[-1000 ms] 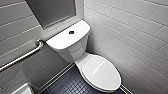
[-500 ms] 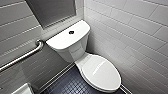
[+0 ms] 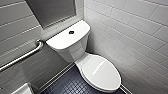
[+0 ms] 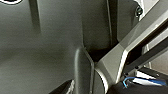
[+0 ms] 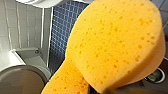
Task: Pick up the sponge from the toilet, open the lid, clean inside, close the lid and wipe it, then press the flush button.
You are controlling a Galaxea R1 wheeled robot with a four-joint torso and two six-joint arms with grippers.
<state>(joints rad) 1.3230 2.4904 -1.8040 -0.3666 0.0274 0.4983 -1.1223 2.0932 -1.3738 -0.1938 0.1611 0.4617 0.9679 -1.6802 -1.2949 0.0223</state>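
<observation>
Grey jointed bar [image 4: 120,57], blue cable [image 4: 132,79]

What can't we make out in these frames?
Head view: the closed lid covers the bowl's inside.
Head view: the flush button is too small for detail.
Head view: the grab bar is cut off by the left edge.
Right wrist view: the sponge is cut off by the picture's edges and blocks much of the floor behind it.

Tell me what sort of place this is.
A bathroom, probably a toilet stall with a support rail: a white toilet in the corner, a metal grab bar on the tiled wall, and a dark tiled floor.
</observation>
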